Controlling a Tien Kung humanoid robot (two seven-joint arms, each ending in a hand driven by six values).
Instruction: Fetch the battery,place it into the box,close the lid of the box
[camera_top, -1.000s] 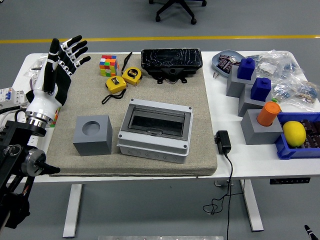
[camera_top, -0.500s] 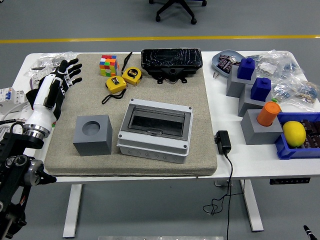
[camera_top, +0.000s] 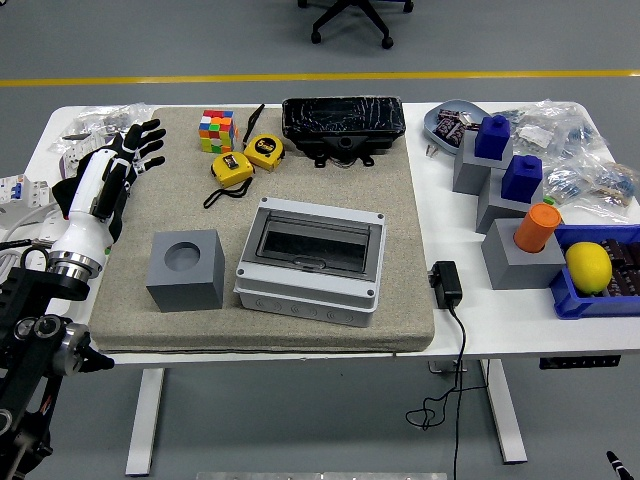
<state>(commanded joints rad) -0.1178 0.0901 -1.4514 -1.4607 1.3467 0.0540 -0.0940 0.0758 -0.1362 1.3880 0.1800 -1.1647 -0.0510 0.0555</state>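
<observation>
Basically no battery I can positively pick out on the tabletop (camera_top: 470, 330). Candidate is the black wrapped block (camera_top: 343, 122) at the far edge of the beige mat (camera_top: 400, 230), touching nothing else, well apart from the hand. Box (camera_top: 311, 260) sits mid-mat, grey with a clear lid, lid down flat, same as before. Grey cube (camera_top: 185, 270) with a round hole stands just left of the box, not touching.

Left hand (camera_top: 112, 175) is over the mat's left edge, fingers spread, holding nothing. Versus 1 s ago it has dropped from a raised, upright pose and now lies lower and flatter; versus 0.5 s ago barely any change. Right hand not in view.

Nothing else moved: Rubik's cube (camera_top: 216, 130) and two yellow tape measures (camera_top: 247, 158) at far left of the mat, black adapter (camera_top: 446, 284) with cable off the mat's right edge, blue bin (camera_top: 566, 297) with lemon (camera_top: 588, 266) at right, orange cylinder (camera_top: 537, 227) on a grey block.
</observation>
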